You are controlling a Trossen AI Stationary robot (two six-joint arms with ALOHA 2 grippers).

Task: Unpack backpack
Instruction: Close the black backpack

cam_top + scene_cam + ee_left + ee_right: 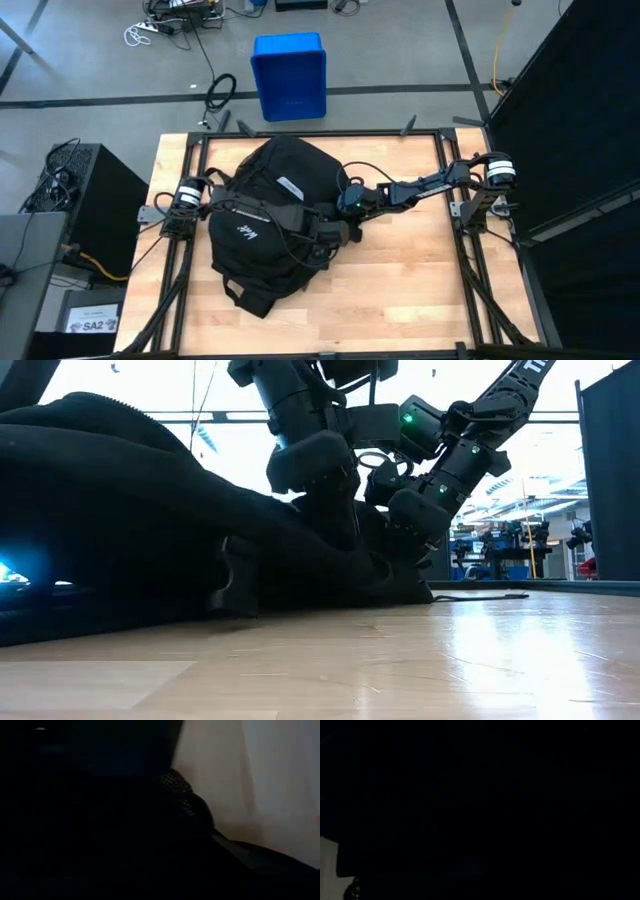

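High view first: I see the backpack (265, 225) lying flat on the wooden table (420, 290), left of the table's middle, its top end toward the blue plastic bin (290, 76) that stands on the floor beyond the table's far edge. It is a large black fabric pack, rounded and slumped, with a white rectangular label (289, 187) on its upper face and small white lettering (246, 232) lower on the front. Black straps trail from its near end toward me, and a cord curls across the front.

My left arm crosses the backpack from its left side, and the left gripper (327, 234) sits at the pack's right edge, sunk among dark folds. I cannot tell how its fingers stand; the left wrist view gives only black fabric, a patch of mesh (175, 785) and pale wood.

My right arm reaches in from the table's right rail, and the right gripper (350, 205) is pressed against the backpack's right side, just beside the left one. Its fingers are drawn together, though I cannot tell whether any fabric is between them; the right wrist view is almost wholly black.

In the low view the backpack (130, 520) is a dark mound resting on the wood, with both arms coming down at its right end.
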